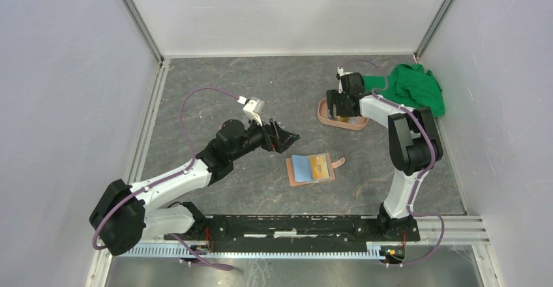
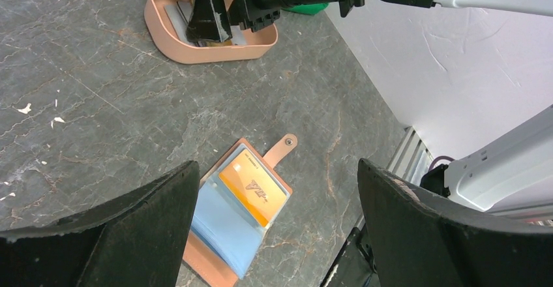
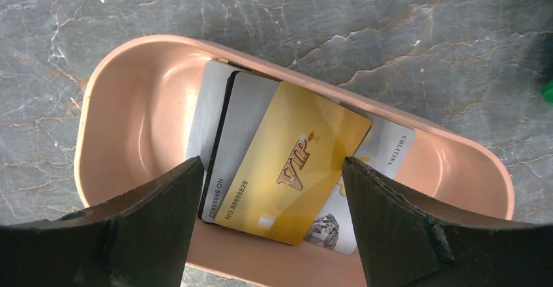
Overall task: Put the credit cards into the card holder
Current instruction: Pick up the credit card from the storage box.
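Observation:
The tan card holder (image 1: 312, 169) lies open on the table, an orange-yellow card and a light blue card in its pockets; it also shows in the left wrist view (image 2: 242, 212). My left gripper (image 1: 288, 137) is open and empty, just left of and above the holder. Several credit cards lie stacked in the pink oval tray (image 3: 137, 98): a gold card (image 3: 293, 163) on top, grey-white and black ones under it. My right gripper (image 1: 337, 104) is open over the tray, its fingers either side of the gold card.
A crumpled green cloth (image 1: 412, 88) lies at the back right, beside the tray. White walls close in the table on three sides. A metal rail runs along the near edge (image 1: 293, 225).

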You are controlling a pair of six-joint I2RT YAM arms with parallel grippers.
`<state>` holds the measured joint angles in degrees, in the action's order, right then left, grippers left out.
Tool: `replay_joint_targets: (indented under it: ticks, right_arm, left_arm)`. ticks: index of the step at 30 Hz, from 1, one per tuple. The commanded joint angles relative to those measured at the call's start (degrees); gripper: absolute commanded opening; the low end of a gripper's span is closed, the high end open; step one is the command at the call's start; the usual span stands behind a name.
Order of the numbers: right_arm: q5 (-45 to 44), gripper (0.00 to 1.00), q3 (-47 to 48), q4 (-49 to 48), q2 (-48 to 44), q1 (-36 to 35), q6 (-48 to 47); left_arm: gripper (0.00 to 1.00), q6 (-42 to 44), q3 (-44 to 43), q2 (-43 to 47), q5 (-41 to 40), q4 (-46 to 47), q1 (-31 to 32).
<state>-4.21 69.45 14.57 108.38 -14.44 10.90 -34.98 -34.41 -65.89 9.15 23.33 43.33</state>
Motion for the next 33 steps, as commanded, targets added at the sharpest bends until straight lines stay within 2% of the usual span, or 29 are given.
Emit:
replay_joint_targets:
  ticks: [1,9,19,33]
  right_arm:
    - [-3.1,0.85,0.6,-0.9,-1.0,0.3,1.6]
    - [-0.8,0.86,0.7,-1.1,-0.3,1.3,2.2]
    - [-1.5,0.86,0.1,-2.9,-6.3,1.2,-0.2]
    - [-1.6,0.85,-0.9,-2.0,-1.8,3.4,1.2]
  left_arm:
    - [0.96,-1.8,-0.3,-0.2,0.2,3.4,-0.3]
    - [0.96,-1.9,0.1,-0.2,0.2,3.4,-0.4]
    - [0.96,-1.7,-0.6,-0.9,0.6,3.4,-0.4]
    - [0.96,-1.8,0.2,-0.1,0.1,3.4,-0.4]
